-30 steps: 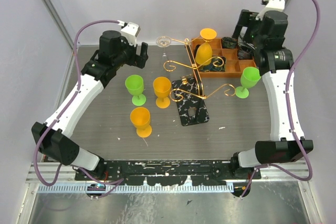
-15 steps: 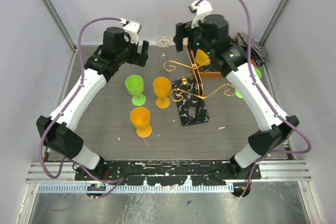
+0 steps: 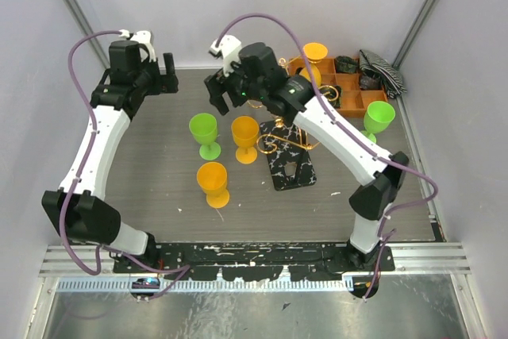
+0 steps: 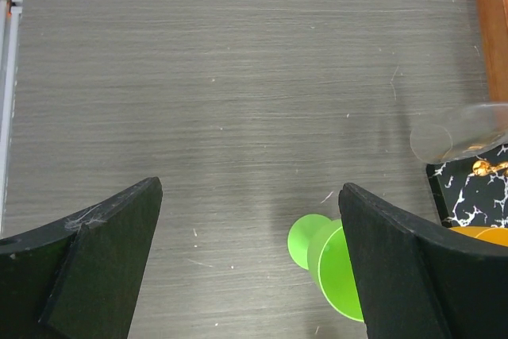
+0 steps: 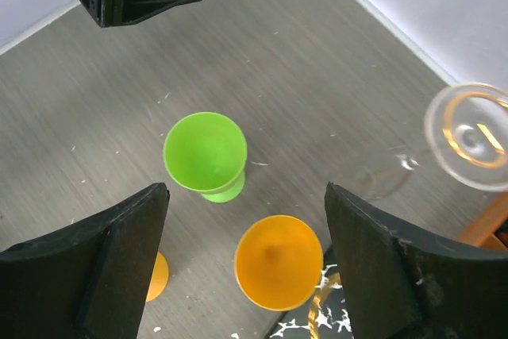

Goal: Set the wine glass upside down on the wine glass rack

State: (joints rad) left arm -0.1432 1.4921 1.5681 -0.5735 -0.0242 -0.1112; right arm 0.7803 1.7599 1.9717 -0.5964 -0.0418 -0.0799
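Three wine glasses stand upright on the left side of the table (image 3: 159, 164): an orange glass (image 3: 213, 182) nearest us, then a green glass (image 3: 205, 134) and a second orange glass (image 3: 245, 136), just left of the wine glass rack (image 3: 290, 166). We judge the right gripper (image 5: 246, 188) hovers over that pair, jaws apart and empty, to pick one. Farthest back, the left gripper (image 4: 250, 188) hangs wide open, holding nothing, leaving room

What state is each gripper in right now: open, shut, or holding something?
The left gripper: open, holding nothing.
The right gripper: open, holding nothing.
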